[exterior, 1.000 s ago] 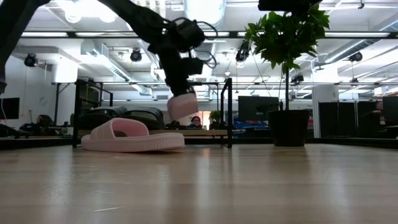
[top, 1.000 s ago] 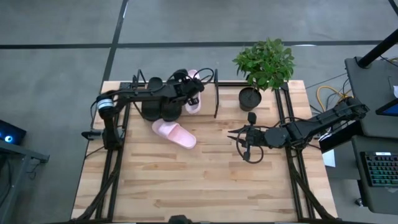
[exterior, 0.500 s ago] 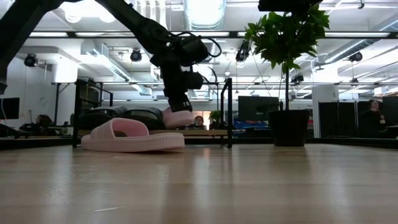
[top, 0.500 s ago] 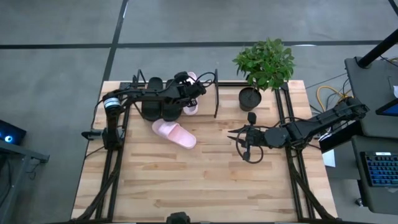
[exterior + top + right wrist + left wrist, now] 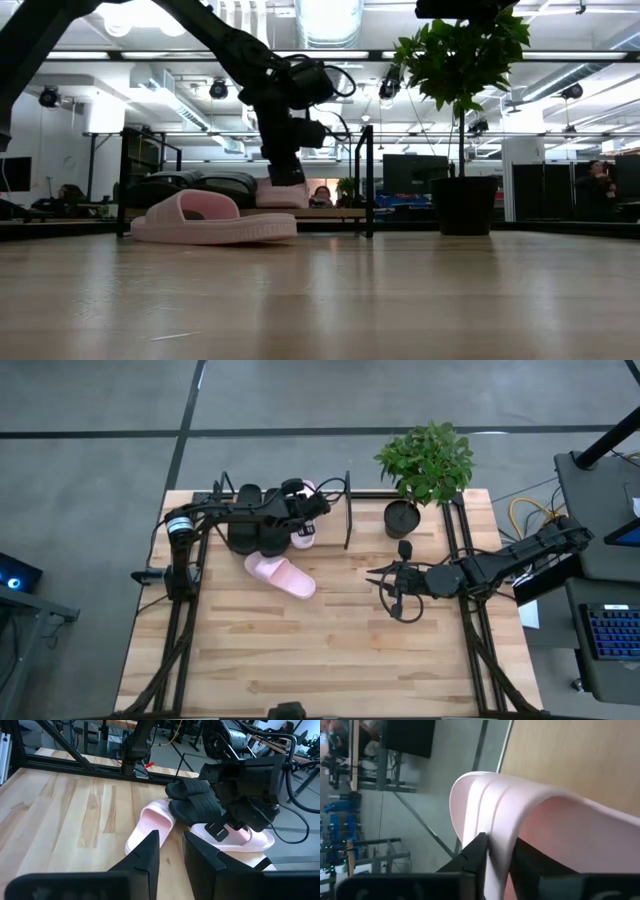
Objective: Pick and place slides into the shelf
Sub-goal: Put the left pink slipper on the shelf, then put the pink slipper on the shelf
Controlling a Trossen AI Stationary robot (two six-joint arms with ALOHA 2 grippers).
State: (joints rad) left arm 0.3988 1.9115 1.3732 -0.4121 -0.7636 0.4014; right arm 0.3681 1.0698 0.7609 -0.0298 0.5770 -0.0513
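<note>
Four slides are in play, and three now sit on the shelf. The wooden table [image 5: 330, 640] carries everything; on its far edge stands the shelf [image 5: 347, 510], a low rack of black rods around a light board, with a potted plant [image 5: 425, 460] just beside it to the right. The left arm reaches across the shelf, and the left gripper [image 5: 303, 510] hangs directly over the pink slide on the shelf [image 5: 303, 538]. In the left wrist view the two dark fingers [image 5: 476, 855] stand on either side of the pink strap, touching it; whether they are clamped or have begun to let go cannot be told from these pictures. In the low view this slide appears to rest flat on the board, beside the black pair [image 5: 255, 530], which fills the shelf's left part. The second pink slide [image 5: 281, 573] lies on the table, just in front of the shelf and apart from it. The right gripper [image 5: 385, 588] waits over bare table to the right, its fingers slightly apart and holding nothing. By this reading the placing of the third slide is at its end; what remains is the release, and fetching the last pink slide to the free space at the shelf's right.
</note>
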